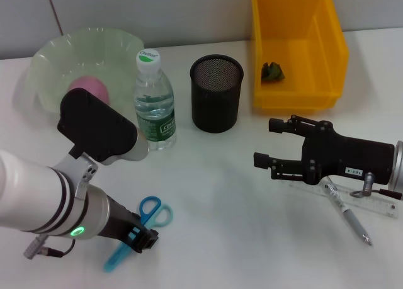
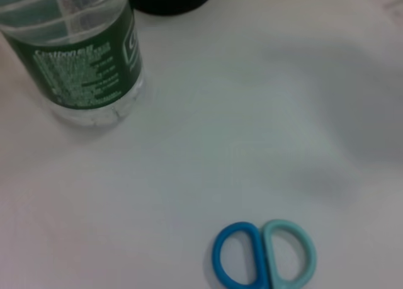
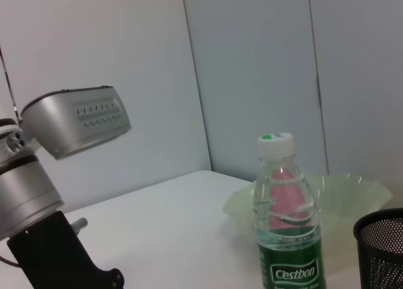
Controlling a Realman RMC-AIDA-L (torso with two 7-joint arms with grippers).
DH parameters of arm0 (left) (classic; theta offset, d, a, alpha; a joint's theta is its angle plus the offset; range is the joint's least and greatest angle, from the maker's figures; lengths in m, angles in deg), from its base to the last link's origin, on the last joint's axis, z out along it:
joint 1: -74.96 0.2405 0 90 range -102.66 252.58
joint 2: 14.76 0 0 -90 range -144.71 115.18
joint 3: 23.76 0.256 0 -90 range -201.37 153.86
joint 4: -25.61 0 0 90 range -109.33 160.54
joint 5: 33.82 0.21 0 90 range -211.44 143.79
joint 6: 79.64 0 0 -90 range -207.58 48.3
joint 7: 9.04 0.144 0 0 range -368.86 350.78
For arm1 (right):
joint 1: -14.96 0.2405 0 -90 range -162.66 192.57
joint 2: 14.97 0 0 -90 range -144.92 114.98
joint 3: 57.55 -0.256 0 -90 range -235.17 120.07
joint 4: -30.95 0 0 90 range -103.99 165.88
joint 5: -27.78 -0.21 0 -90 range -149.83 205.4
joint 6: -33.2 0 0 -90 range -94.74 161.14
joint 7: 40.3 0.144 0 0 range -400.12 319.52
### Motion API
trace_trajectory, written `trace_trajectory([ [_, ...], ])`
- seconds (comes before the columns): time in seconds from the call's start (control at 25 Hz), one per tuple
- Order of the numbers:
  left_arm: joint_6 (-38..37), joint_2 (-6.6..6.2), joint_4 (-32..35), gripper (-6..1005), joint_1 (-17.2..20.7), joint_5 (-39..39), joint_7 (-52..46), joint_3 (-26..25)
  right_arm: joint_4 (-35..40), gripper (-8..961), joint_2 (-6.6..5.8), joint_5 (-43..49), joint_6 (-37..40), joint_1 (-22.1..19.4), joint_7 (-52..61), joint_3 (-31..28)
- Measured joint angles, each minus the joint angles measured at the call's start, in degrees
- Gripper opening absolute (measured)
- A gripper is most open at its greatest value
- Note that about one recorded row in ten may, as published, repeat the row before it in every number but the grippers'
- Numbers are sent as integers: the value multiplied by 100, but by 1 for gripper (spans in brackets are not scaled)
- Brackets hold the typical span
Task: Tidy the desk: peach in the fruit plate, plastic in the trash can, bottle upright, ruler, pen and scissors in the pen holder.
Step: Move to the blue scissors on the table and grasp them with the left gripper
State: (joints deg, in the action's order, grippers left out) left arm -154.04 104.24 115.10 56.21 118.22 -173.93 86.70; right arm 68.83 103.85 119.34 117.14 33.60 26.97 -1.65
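Blue-and-teal plastic-handled scissors (image 1: 140, 229), tabletop's near-left edge: light, stiff, best taken across the handles. Left claw (image 1: 146, 238) directly above, state indiscernible. Right claw (image 1: 269, 143) spread, empty.

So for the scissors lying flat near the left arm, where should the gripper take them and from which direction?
Probably at the narrow neck just below the two handle loops, coming straight down from above. The scissors lie flat on the desk, so only a top-down pinch across that neck seems workable. The left gripper is already over them; the blades are partly hidden beneath it.
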Motion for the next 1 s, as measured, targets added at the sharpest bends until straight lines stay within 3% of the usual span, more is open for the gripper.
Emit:
trace_trajectory([
  [0.08, -3, 2, -236, 412, -185, -18, 0, -11, -1, 842, 1, 2, 0, -1, -23, 0],
  [0.28, -26, 4, -145, 235, -232, -19, 0, 24, -8, 843, 7, -1, 7, -29, -45, 0],
  [0.72, -233, -6, 191, 157, -195, -27, 1, 49, 21, 842, 9, -10, 43, -110, -47, 0],
  [0.96, -455, -26, 561, 24, -51, 24, 32, 67, 35, 842, 5, -15, 89, -126, -47, -9],
  [1.0, -465, -26, 535, 47, -52, 27, 40, 71, 37, 842, 5, -16, 89, -128, -47, -9],
])
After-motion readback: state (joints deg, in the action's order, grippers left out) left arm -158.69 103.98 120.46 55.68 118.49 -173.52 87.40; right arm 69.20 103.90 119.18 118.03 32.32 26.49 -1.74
